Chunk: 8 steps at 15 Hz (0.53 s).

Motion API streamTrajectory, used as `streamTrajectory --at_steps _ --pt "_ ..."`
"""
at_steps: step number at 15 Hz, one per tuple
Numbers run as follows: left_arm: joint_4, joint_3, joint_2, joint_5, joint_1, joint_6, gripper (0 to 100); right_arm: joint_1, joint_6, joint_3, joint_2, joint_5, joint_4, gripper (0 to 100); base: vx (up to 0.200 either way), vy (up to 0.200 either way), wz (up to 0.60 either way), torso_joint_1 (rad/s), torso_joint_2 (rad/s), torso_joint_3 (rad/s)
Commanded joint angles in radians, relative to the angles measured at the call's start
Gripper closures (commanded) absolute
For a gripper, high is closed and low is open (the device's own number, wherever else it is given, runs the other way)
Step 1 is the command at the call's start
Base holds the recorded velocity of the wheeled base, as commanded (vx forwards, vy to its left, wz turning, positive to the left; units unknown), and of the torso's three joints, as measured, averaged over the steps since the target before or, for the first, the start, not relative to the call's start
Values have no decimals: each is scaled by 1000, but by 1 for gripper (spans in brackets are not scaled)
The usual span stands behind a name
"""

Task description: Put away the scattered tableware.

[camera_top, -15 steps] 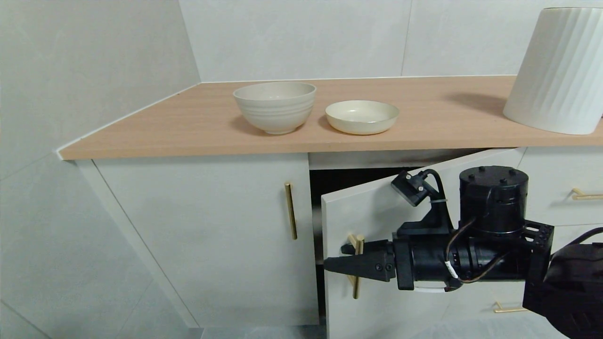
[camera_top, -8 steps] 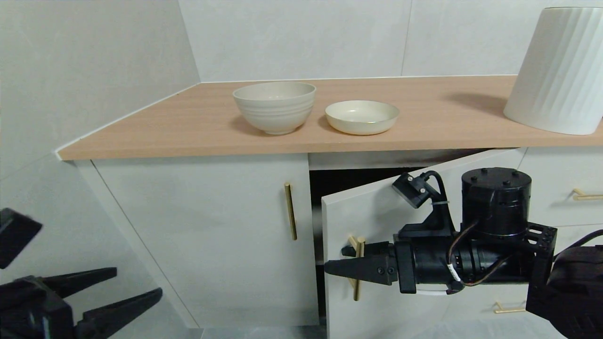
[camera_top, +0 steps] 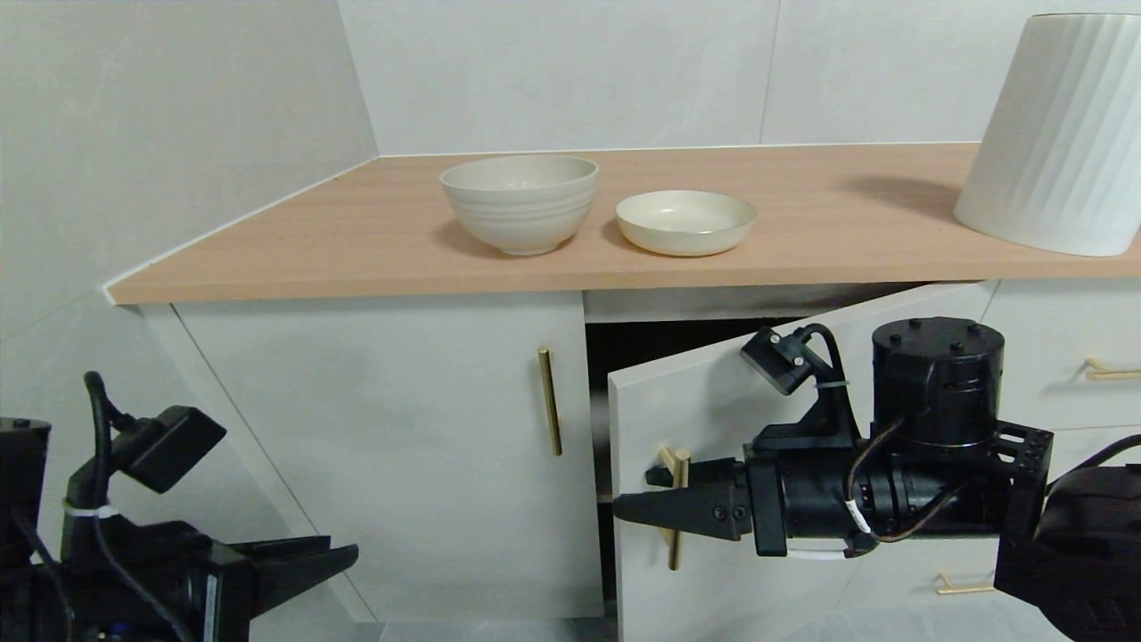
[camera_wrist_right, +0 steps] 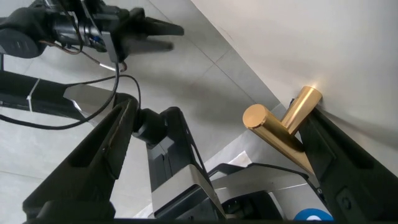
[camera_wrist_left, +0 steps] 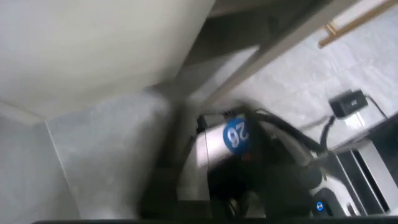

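Right gripper (camera_top: 637,495) open astride the upright brass handle (camera_top: 674,546) of an ajar white cabinet door (camera_top: 704,401) — ribbed cream bowl (camera_top: 520,201) and shallow cream dish (camera_top: 685,220) sit on the wooden counter (camera_top: 357,241), at its eleven and twelve o'clock.

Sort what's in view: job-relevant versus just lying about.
Job: deep bowl and shallow dish, both on the counter; half-open cabinet door; its brass handle, between the jaws of the right gripper.
Lying about: white ribbed container; closed left door; drawer handle.
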Motion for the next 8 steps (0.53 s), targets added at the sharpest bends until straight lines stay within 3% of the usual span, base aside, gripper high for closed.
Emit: streamTrajectory --at_steps 1,4,6,7,8 --pt "-31 1 32 0 -14 -1 100 0 1 0 7 0 -1 0 0 0 0 0 0 0" --pt "-60 -15 87 1 -53 -4 100 0 1 0 5 0 -1 0 0 0 0 0 0 0" --pt "-83 -95 156 -2 -109 -150 100 2 1 3 4 0 -1 0 0 0 0 0 0 0" --pt "-110 -127 188 -2 -135 -185 100 2 1 3 2 0 -1 0 0 0 0 0 0 0" --pt "-132 -141 216 -2 -154 -186 100 2 1 3 2 0 -1 0 0 0 0 0 0 0"
